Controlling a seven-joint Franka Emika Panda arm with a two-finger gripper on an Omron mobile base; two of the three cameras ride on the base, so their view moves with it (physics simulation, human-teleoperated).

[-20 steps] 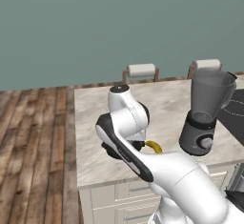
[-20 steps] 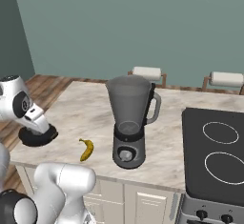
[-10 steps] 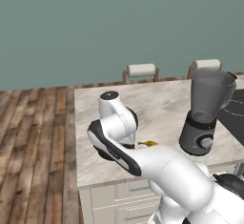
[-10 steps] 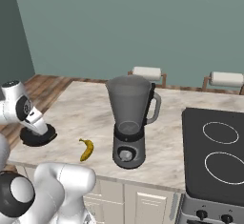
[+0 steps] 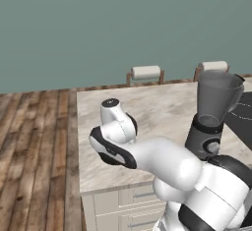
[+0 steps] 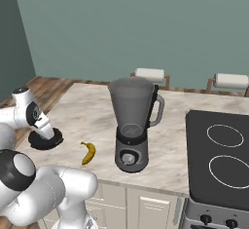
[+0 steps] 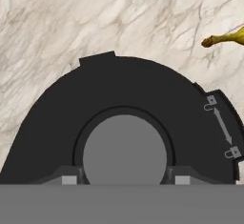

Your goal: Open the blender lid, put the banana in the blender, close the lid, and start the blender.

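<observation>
Hand (image 7: 124,179) sits low over the blender lid (image 7: 143,104). In the hand view the two fingertips (image 7: 69,179) flank the lid's grey centre knob (image 7: 125,155), one each side, right against it, pinching it. Only the tips show, the rest is cut off by the bottom edge.

Lid is held flat above the marble table (image 7: 71,23), with a lock/unlock arrow mark near its right rim. In the right base view the lid (image 6: 44,139) is at left centre of the frame, near the table's left edge, with the white wrist on top of it.

Banana (image 6: 88,152) lies on the table just right of the lid, apart from it; in the hand view only its dark-tipped end (image 7: 224,38) pokes in at upper right.

Blender (image 6: 132,123) stands right of the banana, centre frame, jar mouth open with no lid on it, handle to the right. In the left base view the blender (image 5: 212,117) is at right, its base partly behind the arm.

Arm folds back from the base, elbow bulk in the lower part of the left base view, hiding lid and banana there.

Further out: black cooktop (image 6: 219,155) at right, two paper-towel rolls (image 6: 150,74) along the table's far edge, wood floor (image 5: 29,141) at left.
</observation>
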